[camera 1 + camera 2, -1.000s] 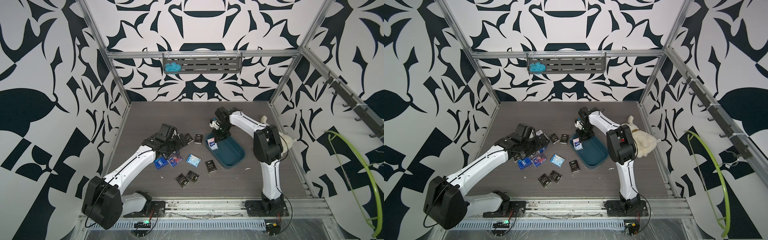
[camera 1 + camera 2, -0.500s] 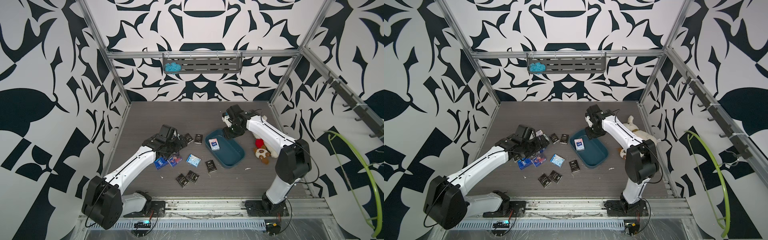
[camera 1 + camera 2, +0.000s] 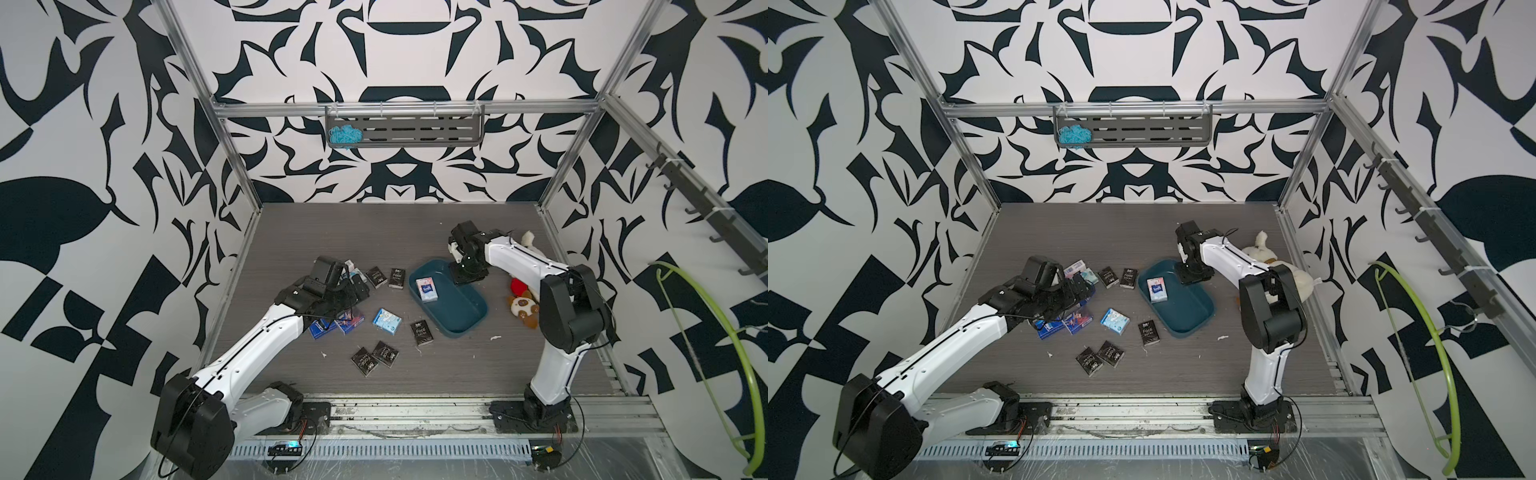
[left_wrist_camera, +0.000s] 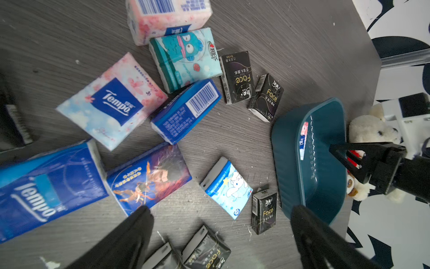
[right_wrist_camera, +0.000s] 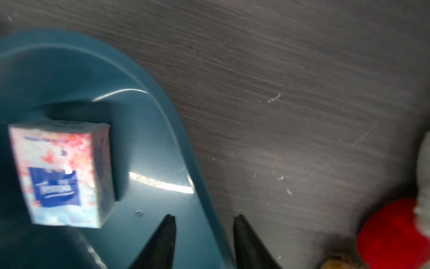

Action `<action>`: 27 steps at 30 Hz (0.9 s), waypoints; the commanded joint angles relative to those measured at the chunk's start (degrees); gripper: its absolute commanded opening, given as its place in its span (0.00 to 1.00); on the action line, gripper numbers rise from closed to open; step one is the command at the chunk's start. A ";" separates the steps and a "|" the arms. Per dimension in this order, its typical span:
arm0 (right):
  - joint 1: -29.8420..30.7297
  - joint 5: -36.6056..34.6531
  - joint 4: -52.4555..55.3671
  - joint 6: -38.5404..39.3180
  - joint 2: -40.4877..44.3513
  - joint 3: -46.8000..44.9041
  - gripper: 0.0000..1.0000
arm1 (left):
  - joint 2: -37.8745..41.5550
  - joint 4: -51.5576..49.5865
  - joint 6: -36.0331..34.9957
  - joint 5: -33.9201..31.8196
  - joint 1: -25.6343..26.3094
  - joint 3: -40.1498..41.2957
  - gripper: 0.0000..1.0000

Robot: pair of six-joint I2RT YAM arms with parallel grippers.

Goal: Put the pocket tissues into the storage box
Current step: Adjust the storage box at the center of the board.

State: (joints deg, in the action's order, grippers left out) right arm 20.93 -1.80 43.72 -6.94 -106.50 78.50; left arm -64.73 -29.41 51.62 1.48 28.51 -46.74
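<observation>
Dark woodgrain worktop (image 3: 374, 232). Pocket tissues (image 4: 111, 102) scattered frame-left of the storage box (image 3: 461, 316), one pink Tempo packet (image 3: 427, 289) inside. Left claw (image 4: 220, 210) wide, over them, nearer. Right claw (image 5: 204, 217) narrow, astride box rim; clamped or not, unclear.

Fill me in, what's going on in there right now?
One packet lies in the box. The right gripper is at the box's far rim, jaws apart astride it, holding nothing. The left gripper hangs wide open over the loose packets on the table beside the box, none of them picked up yet.
</observation>
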 commanded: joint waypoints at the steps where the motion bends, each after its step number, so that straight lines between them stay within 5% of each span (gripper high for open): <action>1: -0.53 -0.52 -2.00 -2.00 1.49 -0.99 0.26 | 2.00 -2.21 0.59 -1.36 0.07 1.53 0.99; 7: -0.95 -2.43 -1.93 -7.31 3.93 -4.03 0.13 | 3.16 -2.10 1.28 -1.92 0.06 2.36 0.99; 13: -1.68 -2.59 -3.97 -12.26 6.64 -8.87 0.13 | 1.68 -1.79 0.96 -1.25 0.06 1.85 0.99; 21: -0.97 -3.90 0.75 -12.80 9.88 -6.24 0.43 | 0.15 -1.82 1.08 -0.18 0.07 1.11 0.99; 27: 6.77 -2.73 3.45 -10.26 16.53 -4.67 0.55 | 0.91 -2.20 5.15 -0.53 0.08 3.73 0.99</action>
State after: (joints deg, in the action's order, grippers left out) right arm 23.68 -5.23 44.84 -18.52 -93.97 71.05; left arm -64.23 -30.17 54.50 0.84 28.51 -45.15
